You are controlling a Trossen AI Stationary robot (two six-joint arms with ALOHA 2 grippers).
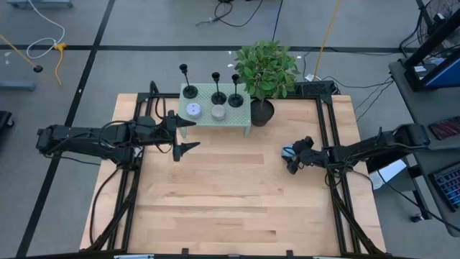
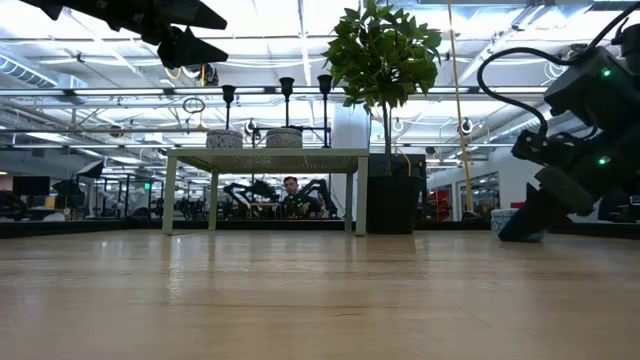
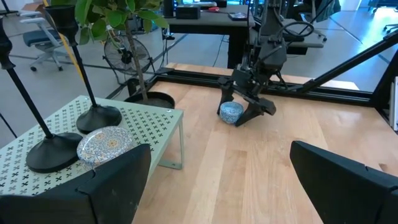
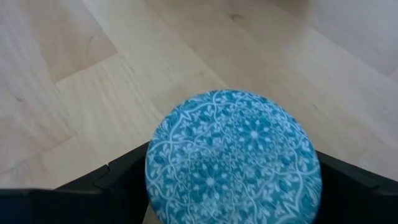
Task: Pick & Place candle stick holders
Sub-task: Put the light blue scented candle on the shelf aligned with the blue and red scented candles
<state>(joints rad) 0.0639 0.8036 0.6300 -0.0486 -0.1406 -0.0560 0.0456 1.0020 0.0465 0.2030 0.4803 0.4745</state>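
Three black candle stick holders [image 1: 189,90] [image 1: 218,96] [image 1: 235,97] stand upright on their disc bases along the far side of a small green table [image 1: 241,119]. Two of them show in the left wrist view [image 3: 53,152] [image 3: 99,115]. My left gripper [image 1: 185,138] is open and empty, up in the air just off the green table's near left corner. My right gripper [image 1: 291,160] is low over the wooden table at the right, shut on a blue patterned tin [image 4: 233,155], far from the holders. My right gripper pinches the blue tin by its round side wall [image 4: 152,171] between its two fingers, one on each side. The fingers slant down from the table's right side. The tin stays upright, lid up, and seems to rest on the wooden table [image 3: 231,113].
Two pale round tins [image 1: 193,109] [image 1: 218,112] sit on the green table in front of the holders. A potted plant [image 1: 264,72] stands at the green table's right end. Black frame rails [image 1: 327,137] run along the table's sides. The wooden table's near half is bare.
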